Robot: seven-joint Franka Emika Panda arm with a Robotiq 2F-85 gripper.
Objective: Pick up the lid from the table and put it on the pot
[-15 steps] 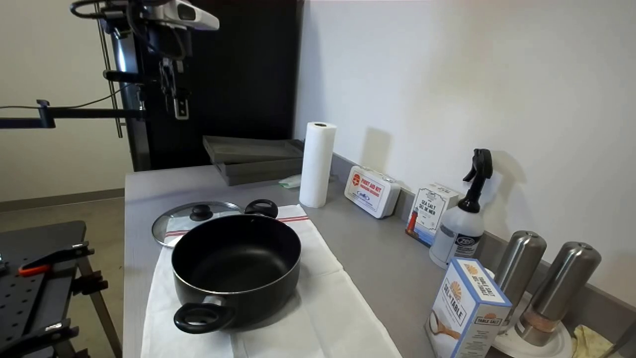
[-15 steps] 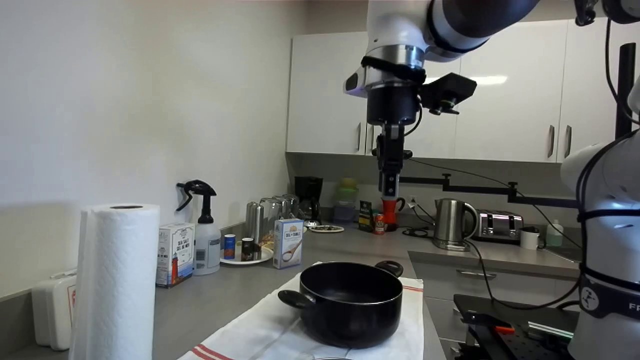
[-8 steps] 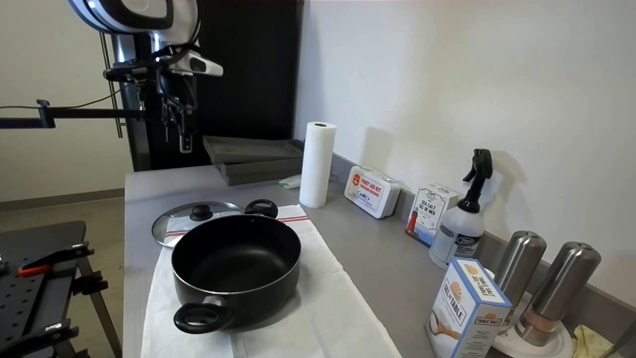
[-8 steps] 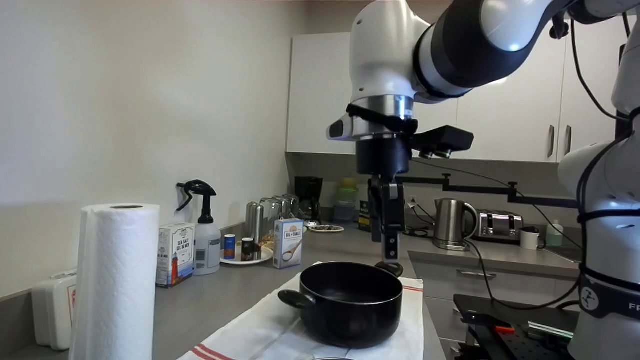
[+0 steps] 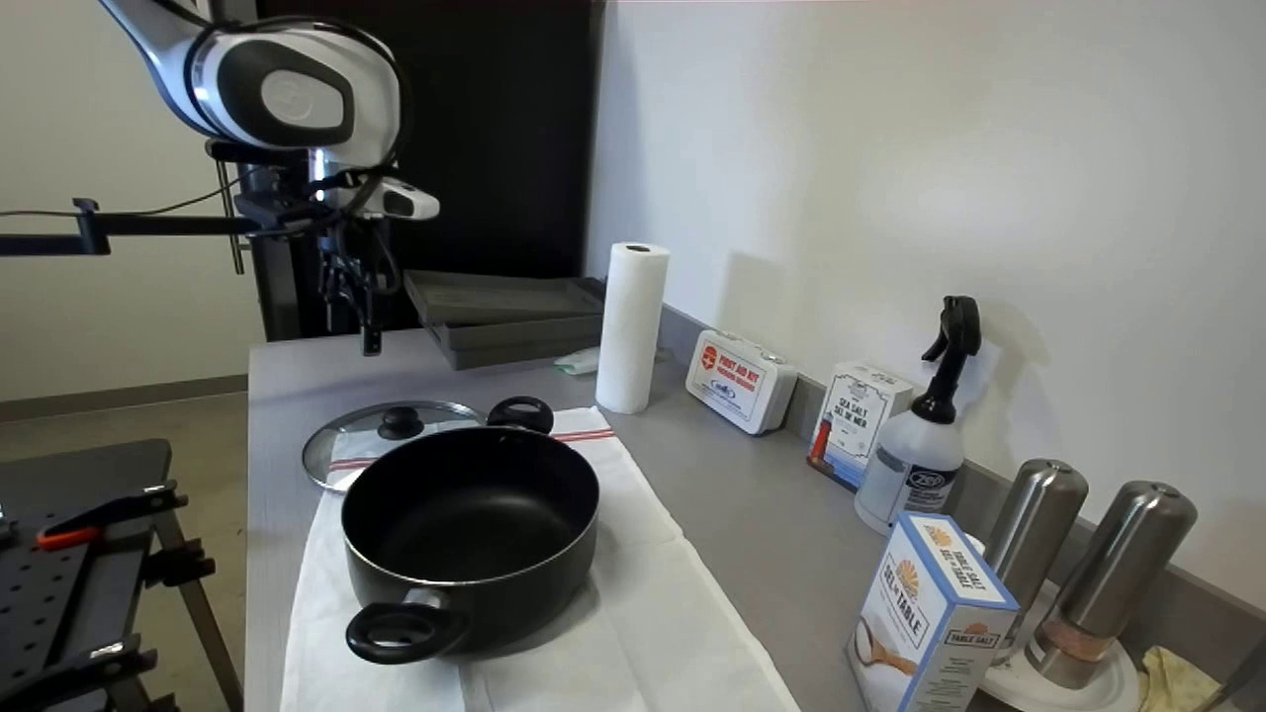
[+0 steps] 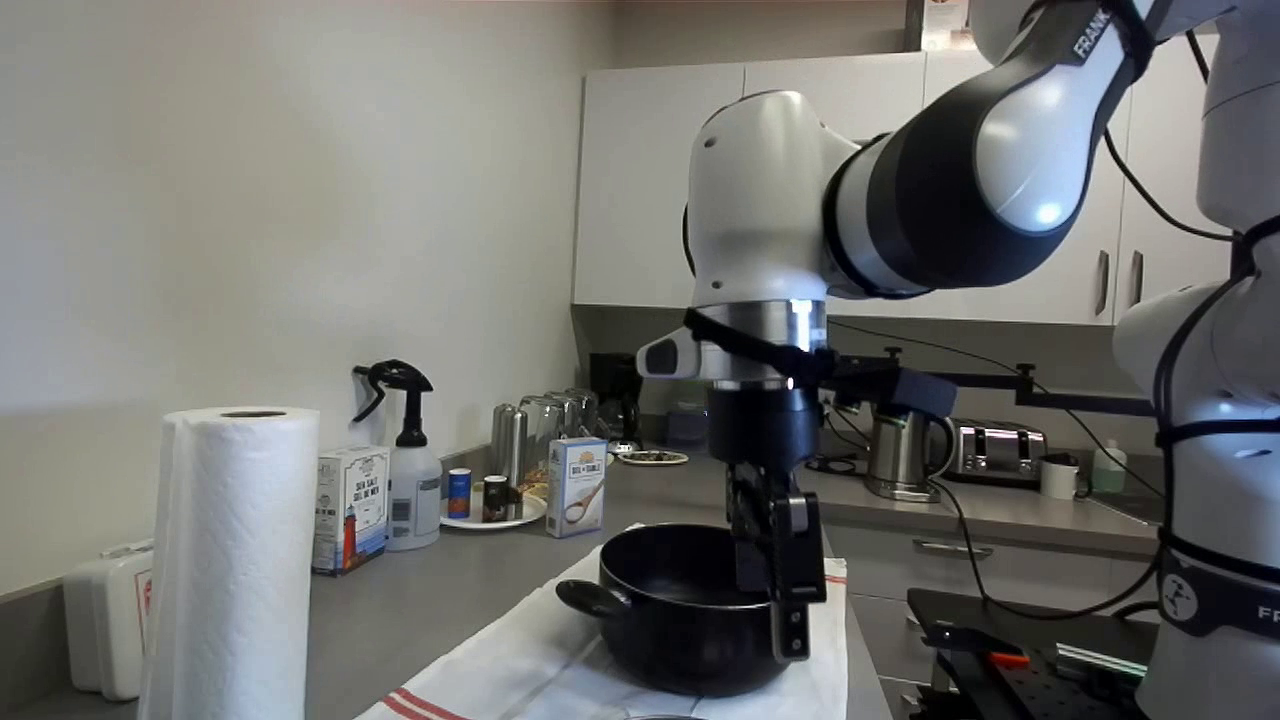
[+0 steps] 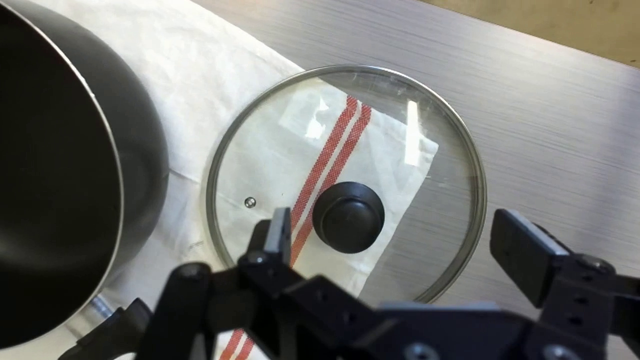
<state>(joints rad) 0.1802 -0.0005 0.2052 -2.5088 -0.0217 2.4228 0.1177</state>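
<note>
The glass lid [image 5: 341, 447] with silvery rim and black knob [image 7: 348, 217] lies flat, partly on the white cloth [image 5: 643, 623] and partly on the grey table [image 7: 550, 130]. In an exterior view only a sliver of its rim [image 6: 662, 717] shows at the bottom edge. The black pot [image 5: 485, 593] stands uncovered on the cloth beside the lid; it also shows in the wrist view [image 7: 137, 160]. My gripper [image 7: 400, 237] is open and empty, above the lid, pointing down. Its fingers are wide apart, with the knob nearer the left one. In an exterior view the gripper [image 6: 775, 610] hides part of the pot.
A paper-towel roll [image 5: 631, 331], first aid kit [image 5: 740, 381], spray bottle [image 5: 910, 465] and salt boxes [image 5: 930, 618] stand along the wall side. Grey trays [image 5: 514, 321] are stacked at the table's end. A side stand [image 5: 84, 494] is beside the table.
My gripper has come down a long way toward the table, but is still well above the lid, still pointing down. The lid and pot have not moved.
</note>
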